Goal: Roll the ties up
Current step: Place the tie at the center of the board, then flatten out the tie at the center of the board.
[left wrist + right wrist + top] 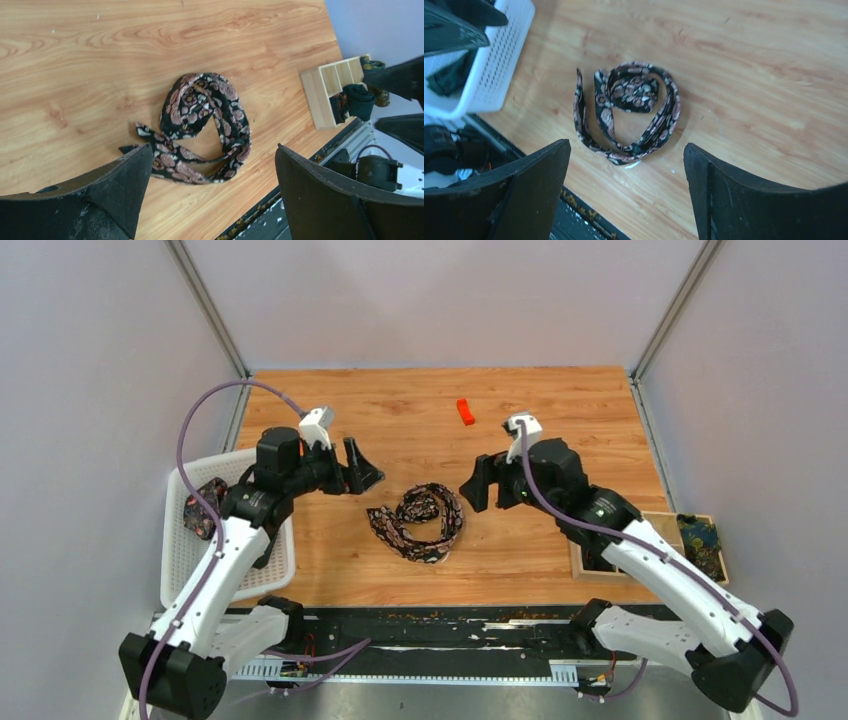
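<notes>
Symmetrically, left tool [362, 472] and right tool [478, 486] angled inward, wide open, empty, flanking floral tie [420, 521]

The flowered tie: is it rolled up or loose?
Loose: the flowered tie lies in a slack open coil, bare table showing inside its loops.

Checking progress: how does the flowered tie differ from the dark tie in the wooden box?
The flowered tie lies loosely looped on the table; the dark tie sits bundled in the wooden box. The flowered tie is patterned; the dark tie looks plain. Neither is held.
</notes>
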You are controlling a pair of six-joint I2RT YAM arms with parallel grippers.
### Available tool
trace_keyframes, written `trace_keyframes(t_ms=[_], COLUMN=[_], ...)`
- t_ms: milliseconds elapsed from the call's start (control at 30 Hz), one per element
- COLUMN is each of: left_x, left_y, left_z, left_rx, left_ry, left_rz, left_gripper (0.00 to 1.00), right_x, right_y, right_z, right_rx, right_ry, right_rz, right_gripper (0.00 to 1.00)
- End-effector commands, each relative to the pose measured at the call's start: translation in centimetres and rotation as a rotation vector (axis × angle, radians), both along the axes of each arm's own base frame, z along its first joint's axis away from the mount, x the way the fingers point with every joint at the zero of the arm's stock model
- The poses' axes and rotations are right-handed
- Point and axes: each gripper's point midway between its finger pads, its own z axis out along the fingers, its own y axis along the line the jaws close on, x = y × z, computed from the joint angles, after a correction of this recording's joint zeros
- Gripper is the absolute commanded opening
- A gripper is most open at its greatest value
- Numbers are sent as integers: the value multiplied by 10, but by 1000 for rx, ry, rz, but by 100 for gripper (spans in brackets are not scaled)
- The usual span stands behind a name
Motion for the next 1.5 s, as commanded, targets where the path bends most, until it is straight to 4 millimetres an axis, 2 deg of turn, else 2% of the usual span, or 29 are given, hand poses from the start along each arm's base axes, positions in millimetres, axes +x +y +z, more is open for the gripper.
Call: trace_keyframes(t_ms=[0,133,233,367,467,633,767,900,1067,1200,1333,1467], left_x=[-18,-34,-46,-56,-66,-77,-85,-89,-90,-91,-92,-91], left_y=[12,18,23,34,37,62,70,66,68,68,68,68], left_z=[-22,-53,-63,-59,-44,-23,-15,-13,-15,-14,-14,-15], left_rx=[46,64,96,121,119,220,267,239,233,227,224,224], left_ry=[25,91,115,102,76,-26,-98,-139,-148,-156,-156,-157], left_rz=[31,61,65,96,90,138,122,101,113,115,117,118], left_gripper=[96,93,90,86,84,84,85,85,85,84,84,84], right_x=[-8,-8,-8,3,18,17,28,37,45,51,59,65], right_y=[37,63,88,113,129,165,176,186,189,194,195,196], right_z=[-38,-68,-83,-97,-106,-121,-135,-151,-175,-186,-196,-204], right_rx=[-45,-103,-160,-266,-301,-249,-247,-238,-269,-274,-291,-304], right_ry=[105,192,204,212,295,387,413,437,462,466,453,447], right_rz=[200,307,387,445,413,456,403,382,344,335,313,294], right_gripper=[83,80,78,70,68,63,63,62,59,54,45,27])
